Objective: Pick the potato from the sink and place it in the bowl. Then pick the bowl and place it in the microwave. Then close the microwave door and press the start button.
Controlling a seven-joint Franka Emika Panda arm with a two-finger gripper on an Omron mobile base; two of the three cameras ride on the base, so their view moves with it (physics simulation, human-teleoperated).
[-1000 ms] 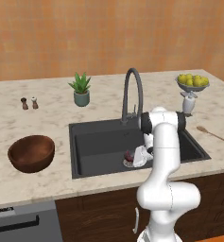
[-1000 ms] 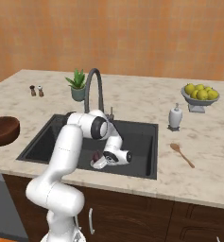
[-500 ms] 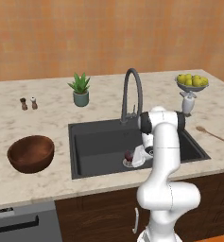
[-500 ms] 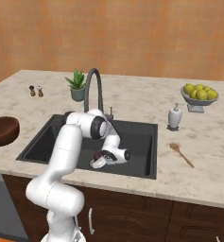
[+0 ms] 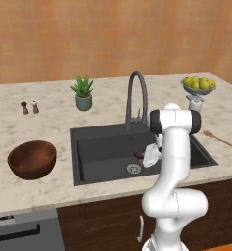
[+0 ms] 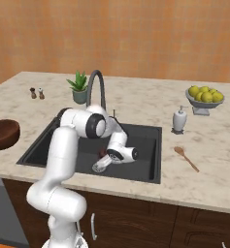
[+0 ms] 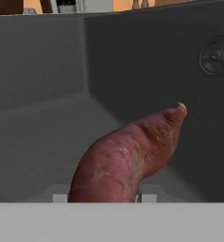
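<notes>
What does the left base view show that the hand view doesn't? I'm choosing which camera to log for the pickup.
Left base view alone: the bowl on the counter left of the sink, the faucet, potted plant, fruit dish and wooden spoon. Hand view alone: the potato's wrinkled reddish skin close up, lying against the claw above the basin floor. Both share the potato and the dark sink.
</notes>
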